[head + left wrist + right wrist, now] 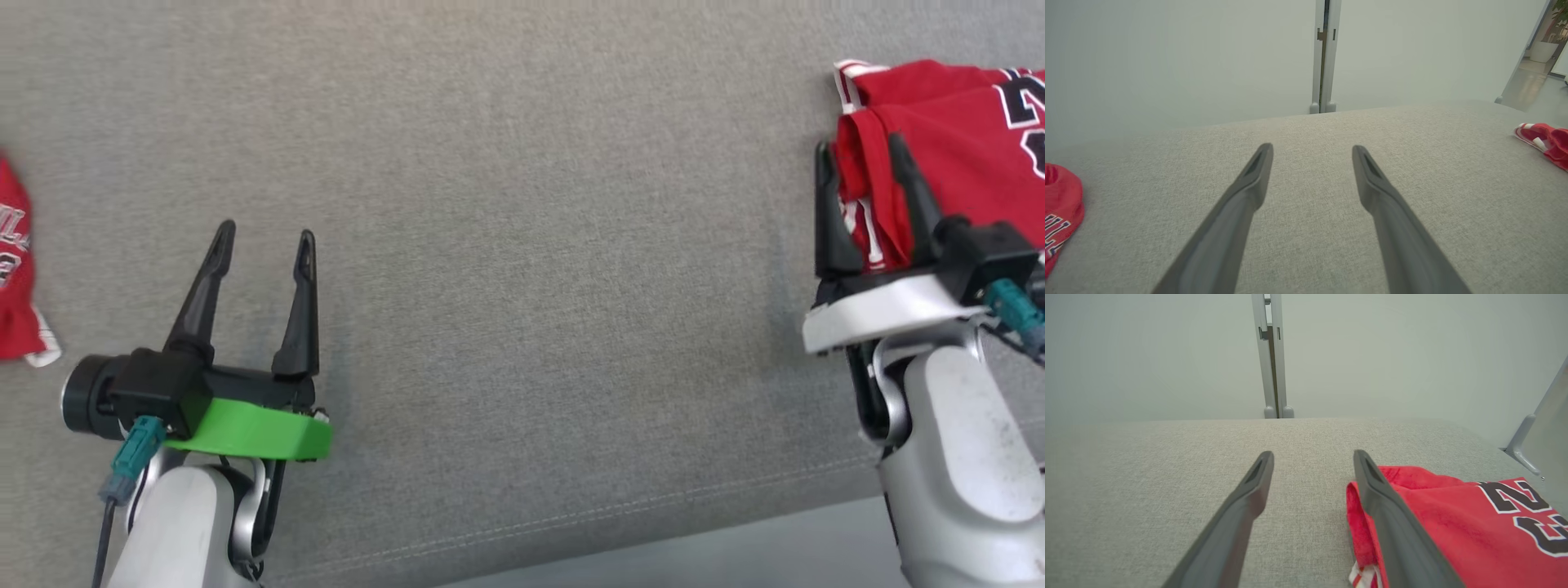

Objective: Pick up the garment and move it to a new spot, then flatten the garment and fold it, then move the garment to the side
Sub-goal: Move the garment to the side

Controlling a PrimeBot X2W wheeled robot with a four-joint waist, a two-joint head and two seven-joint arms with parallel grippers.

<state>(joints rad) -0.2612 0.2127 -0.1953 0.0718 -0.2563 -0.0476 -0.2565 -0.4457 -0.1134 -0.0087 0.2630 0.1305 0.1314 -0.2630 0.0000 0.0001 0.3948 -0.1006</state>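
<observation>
The folded red jersey with black numerals (939, 106) lies upper right on the grey fabric bench (522, 245). Left end effector (266, 230) and right end effector (860, 143) stand open, the right at its edge. Setting-aside looks done; next, withdraw without snagging.

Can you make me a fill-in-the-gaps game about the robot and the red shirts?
The jersey by the right tool is ____ with black numbers.
The left tool hangs over bare fabric, and its jaws are ____.
The fabric surface under both tools is ____ in colour.
Missing words: red; open; grey.
</observation>
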